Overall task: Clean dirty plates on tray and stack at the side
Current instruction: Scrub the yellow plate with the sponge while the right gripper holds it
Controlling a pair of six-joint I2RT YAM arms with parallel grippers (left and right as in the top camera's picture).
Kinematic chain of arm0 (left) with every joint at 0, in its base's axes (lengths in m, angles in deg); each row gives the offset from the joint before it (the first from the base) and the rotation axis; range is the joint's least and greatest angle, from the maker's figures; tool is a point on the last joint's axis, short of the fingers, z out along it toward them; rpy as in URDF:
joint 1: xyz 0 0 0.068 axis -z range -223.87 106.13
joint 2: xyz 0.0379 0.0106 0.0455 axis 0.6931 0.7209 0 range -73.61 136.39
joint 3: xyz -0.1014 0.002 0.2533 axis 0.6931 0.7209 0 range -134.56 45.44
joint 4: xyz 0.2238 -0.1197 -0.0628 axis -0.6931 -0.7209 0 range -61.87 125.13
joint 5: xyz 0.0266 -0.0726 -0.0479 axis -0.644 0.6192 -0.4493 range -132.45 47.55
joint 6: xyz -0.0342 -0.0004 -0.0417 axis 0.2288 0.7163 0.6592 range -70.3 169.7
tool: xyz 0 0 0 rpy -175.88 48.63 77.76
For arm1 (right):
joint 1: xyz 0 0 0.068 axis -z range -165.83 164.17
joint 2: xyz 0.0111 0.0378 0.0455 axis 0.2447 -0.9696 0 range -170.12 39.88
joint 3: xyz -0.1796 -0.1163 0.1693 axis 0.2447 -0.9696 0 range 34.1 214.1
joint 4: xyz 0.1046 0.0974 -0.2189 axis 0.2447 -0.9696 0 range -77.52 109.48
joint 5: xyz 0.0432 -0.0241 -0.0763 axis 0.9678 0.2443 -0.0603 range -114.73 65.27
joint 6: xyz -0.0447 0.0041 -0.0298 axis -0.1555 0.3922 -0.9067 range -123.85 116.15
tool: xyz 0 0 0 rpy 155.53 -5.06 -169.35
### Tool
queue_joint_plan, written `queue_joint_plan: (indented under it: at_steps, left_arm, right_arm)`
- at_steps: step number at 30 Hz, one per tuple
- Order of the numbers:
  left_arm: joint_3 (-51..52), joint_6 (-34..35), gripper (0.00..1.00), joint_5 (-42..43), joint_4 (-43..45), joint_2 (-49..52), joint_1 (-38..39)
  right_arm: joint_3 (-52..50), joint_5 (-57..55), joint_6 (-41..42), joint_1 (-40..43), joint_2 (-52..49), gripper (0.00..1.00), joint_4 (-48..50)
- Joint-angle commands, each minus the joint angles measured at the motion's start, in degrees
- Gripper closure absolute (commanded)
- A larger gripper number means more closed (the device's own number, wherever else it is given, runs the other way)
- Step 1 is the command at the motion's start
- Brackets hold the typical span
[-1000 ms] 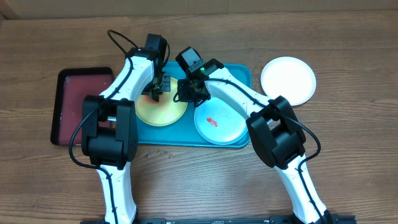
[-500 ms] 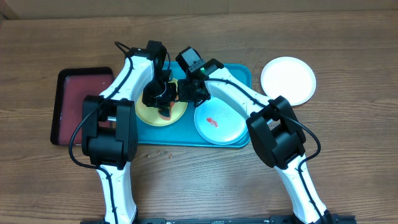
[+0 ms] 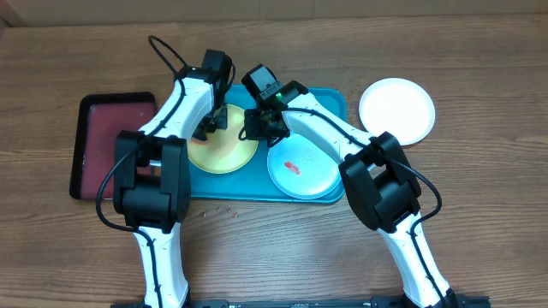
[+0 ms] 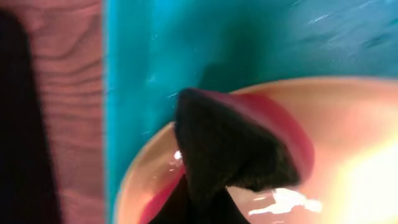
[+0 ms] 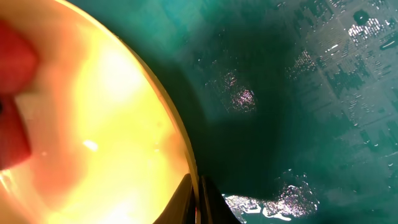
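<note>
The yellow-green plate (image 3: 224, 152) is found in the left half of the blue tray (image 3: 330, 107). Its far right rim is clamped in the closed right pincer (image 3: 254, 130), so it is judged to be held steady. The left pincer (image 3: 211, 124) is closed at the plate's far left rim with a red pad (image 4: 292, 137) seen at its fingers, though whether the pad is gripped cannot be told; the plate's middle is spread from that pincer toward the right pincer, so any wiping is best led that way.
</note>
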Motion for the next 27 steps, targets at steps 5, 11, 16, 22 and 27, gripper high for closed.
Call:
queue_joint_plan:
  at_steps: [5, 11, 16, 22, 27]
  left_arm:
    - [0.00, 2.86, 0.96, 29.90, 2.43, 0.55, -0.11]
    - [0.00, 0.17, 0.96, 33.68, -4.90, 0.55, 0.17]
    - [0.00, -4.50, 0.96, 27.98, -11.63, 0.55, 0.13]
    - [0.00, -4.02, 0.96, 5.05, -14.95, 0.55, 0.11]
    - [0.00, 1.16, 0.96, -8.26, -12.74, 0.55, 0.07]
  right_arm:
    - [-1.42, -2.05, -0.46, -0.39, -1.38, 0.96, -0.17]
    - [-1.42, -2.05, -0.48, -0.39, -1.38, 0.96, -0.24]
    - [-1.42, -2.03, -0.46, -0.39, -1.38, 0.96, -0.22]
    - [-1.42, -2.03, -0.46, -0.39, -1.38, 0.96, -0.46]
    - [-1.42, -2.05, -0.46, -0.39, -1.38, 0.96, -0.42]
